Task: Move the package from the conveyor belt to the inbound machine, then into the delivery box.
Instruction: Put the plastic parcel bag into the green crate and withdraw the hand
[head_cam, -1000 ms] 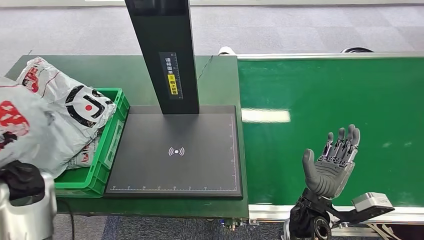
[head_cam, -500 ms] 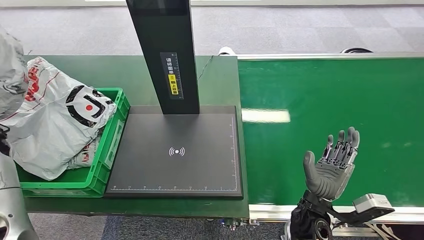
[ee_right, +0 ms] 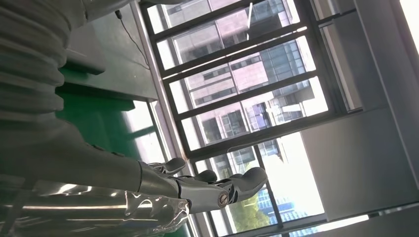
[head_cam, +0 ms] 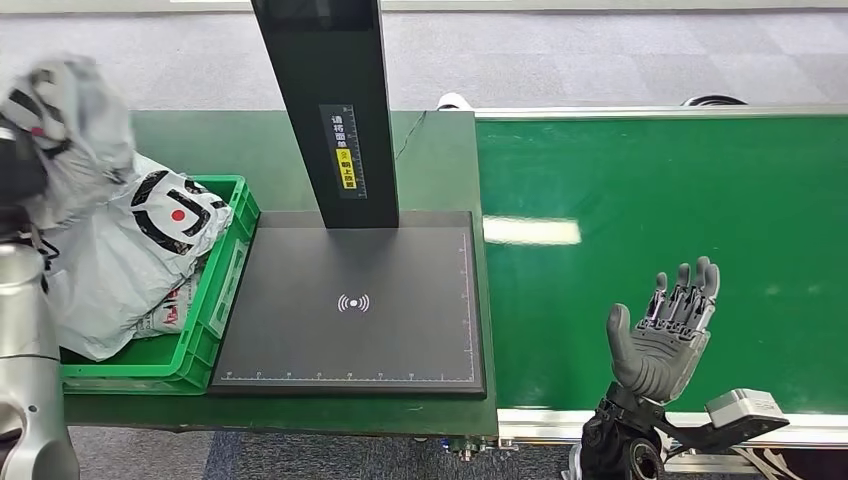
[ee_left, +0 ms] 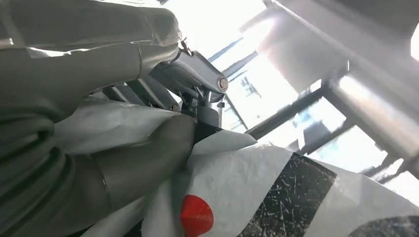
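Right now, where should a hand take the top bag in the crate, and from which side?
The bag lies slumped over other bags, with the crate wall against it. So probably pinch its bulging, loose top, coming from above.

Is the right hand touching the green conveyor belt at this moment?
Cannot tell. In the head view the right hand stands open, palm sideways, in front of the conveyor belt; no gap or contact shows plainly.

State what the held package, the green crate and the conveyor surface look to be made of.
Package: thin plastic mailer film, crumpled and creased. Green crate: moulded rigid plastic, slotted walls, slight sheen. Conveyor belt: smooth green rubber or PVC, probably; it mirrors a ceiling light.
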